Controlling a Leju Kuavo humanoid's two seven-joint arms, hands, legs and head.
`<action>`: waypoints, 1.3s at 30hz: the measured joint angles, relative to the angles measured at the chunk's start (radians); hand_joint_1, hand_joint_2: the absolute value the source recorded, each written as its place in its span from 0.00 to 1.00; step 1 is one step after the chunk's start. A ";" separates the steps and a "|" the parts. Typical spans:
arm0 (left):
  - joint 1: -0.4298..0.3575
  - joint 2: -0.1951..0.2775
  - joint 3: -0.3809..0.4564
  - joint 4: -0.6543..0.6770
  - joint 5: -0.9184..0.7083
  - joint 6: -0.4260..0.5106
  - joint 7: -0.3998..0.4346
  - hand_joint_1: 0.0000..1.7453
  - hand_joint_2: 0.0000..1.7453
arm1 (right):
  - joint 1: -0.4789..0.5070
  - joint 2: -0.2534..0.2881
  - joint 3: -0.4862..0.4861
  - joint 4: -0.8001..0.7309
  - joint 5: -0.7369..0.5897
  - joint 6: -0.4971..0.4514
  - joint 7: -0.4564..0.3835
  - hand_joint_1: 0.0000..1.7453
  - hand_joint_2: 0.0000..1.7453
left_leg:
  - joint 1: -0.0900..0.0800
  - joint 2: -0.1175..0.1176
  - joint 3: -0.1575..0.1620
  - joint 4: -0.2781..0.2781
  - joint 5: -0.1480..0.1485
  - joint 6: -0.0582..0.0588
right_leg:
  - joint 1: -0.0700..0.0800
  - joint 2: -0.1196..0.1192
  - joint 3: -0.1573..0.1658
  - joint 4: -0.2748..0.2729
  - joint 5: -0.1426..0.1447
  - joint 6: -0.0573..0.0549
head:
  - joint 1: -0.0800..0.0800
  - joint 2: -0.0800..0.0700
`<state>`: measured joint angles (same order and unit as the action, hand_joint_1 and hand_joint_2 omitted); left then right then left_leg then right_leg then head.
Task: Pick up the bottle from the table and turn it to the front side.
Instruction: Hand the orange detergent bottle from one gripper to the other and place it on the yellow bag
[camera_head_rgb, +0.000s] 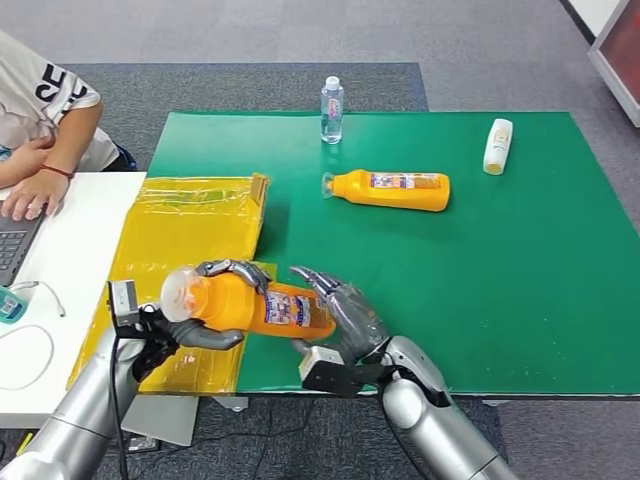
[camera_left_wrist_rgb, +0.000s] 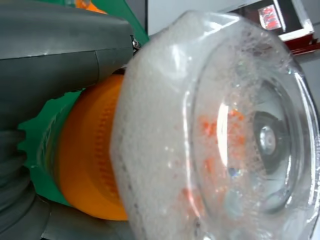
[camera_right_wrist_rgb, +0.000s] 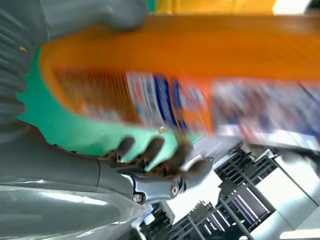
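We hold the orange bottle (camera_head_rgb: 253, 305) lying on its side just above the near edge of the bench (camera_head_rgb: 528, 280), in our left hand. Our left hand (camera_head_rgb: 200, 305) wraps the neck end, fingers (camera_head_rgb: 234, 270) curled over the top and thumb underneath, so the clear cap (camera_head_rgb: 177, 293) sticks out toward the left wrist. Our right hand (camera_head_rgb: 343, 315) is open at the base end, its fingers (camera_head_rgb: 313, 280) spread rather than wrapped around the bottle; we judge it at most steadies the bottle. Holding it this way lets us pass the bottle from the right hand to the left. The printed label (camera_head_rgb: 290, 310) already faces upward, and we judge the handover to the left hand is nearly done.

In the left wrist view the cap (camera_left_wrist_rgb: 226, 130) is full of white foam with orange flecks, which suggests liquid soap shaken inside. The bottle's body (camera_right_wrist_rgb: 188, 55) looks opaque orange, so its fill level is hidden.

Under our left hand lies a yellow plastic bag (camera_head_rgb: 189, 230), flat. Farther back a second orange bottle (camera_head_rgb: 392, 190) lies on its side, a small clear water bottle (camera_head_rgb: 331, 110) stands upright, and a white bottle (camera_head_rgb: 497, 146) lies well apart to the right. A person (camera_head_rgb: 45, 130) sits at the white table with a laptop (camera_head_rgb: 13, 245).
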<state>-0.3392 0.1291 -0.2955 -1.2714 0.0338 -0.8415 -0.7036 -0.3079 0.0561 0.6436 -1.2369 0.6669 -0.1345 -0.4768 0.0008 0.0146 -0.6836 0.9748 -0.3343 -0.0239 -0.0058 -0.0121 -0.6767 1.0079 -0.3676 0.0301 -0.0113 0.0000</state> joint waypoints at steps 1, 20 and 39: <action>0.004 0.004 -0.001 -0.001 -0.008 0.008 0.000 1.00 1.00 | 0.000 0.000 -0.007 -0.003 -0.015 0.009 -0.007 0.00 1.00 | 0.000 0.000 0.000 0.000 0.000 0.000 | 0.000 0.000 0.000 0.000 0.000 0.000 | 0.000 0.000; -0.046 0.177 -0.196 -0.041 -0.308 0.433 0.035 1.00 1.00 | 0.026 0.006 -0.292 -0.028 -0.318 0.193 -0.101 0.00 1.00 | 0.000 0.000 -0.001 0.000 0.001 0.000 | 0.000 0.000 -0.002 0.000 0.001 -0.001 | 0.000 0.000; -0.440 0.241 -0.434 0.073 -0.640 0.477 0.474 1.00 1.00 | 0.102 0.031 -0.465 -0.041 -0.321 0.213 -0.129 0.00 1.00 | 0.000 0.001 -0.001 0.000 0.002 -0.001 | 0.000 0.001 -0.003 0.000 0.004 -0.001 | 0.000 0.000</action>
<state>-0.7796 0.3698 -0.7294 -1.1983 -0.6066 -0.3646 -0.2296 -0.2060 0.0866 0.1786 -1.2779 0.3459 0.0781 -0.6059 0.0006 0.0160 -0.6847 0.9749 -0.3319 -0.0251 -0.0061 -0.0107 -0.6795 1.0077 -0.3633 0.0293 -0.0113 0.0000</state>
